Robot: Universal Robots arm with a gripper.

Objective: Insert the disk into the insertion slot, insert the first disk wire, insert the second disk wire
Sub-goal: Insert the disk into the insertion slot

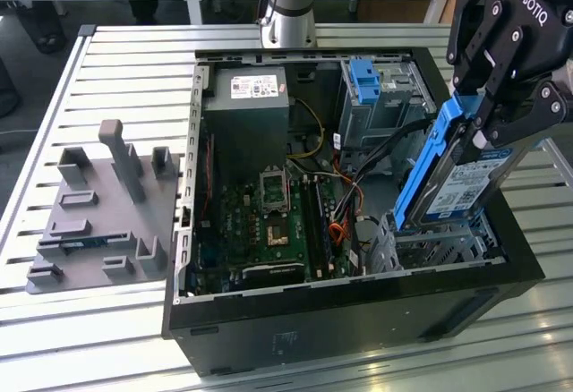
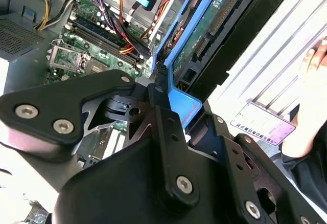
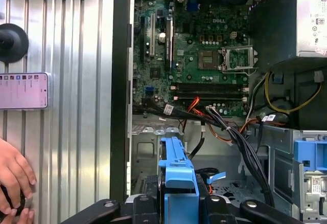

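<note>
Blue-framed disk (image 1: 450,193), white label (image 1: 474,180), clamped in claw (image 1: 491,116).

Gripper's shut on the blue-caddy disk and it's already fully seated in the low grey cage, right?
Not seated. In the exterior view the gripper is shut on the disk, but the disk stands steeply tilted above the insertion slot, with only its lower end near the slot's top.

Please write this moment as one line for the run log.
hand: shut on disk | disk: steeply tilted, lower end at insertion slot, not seated
</note>
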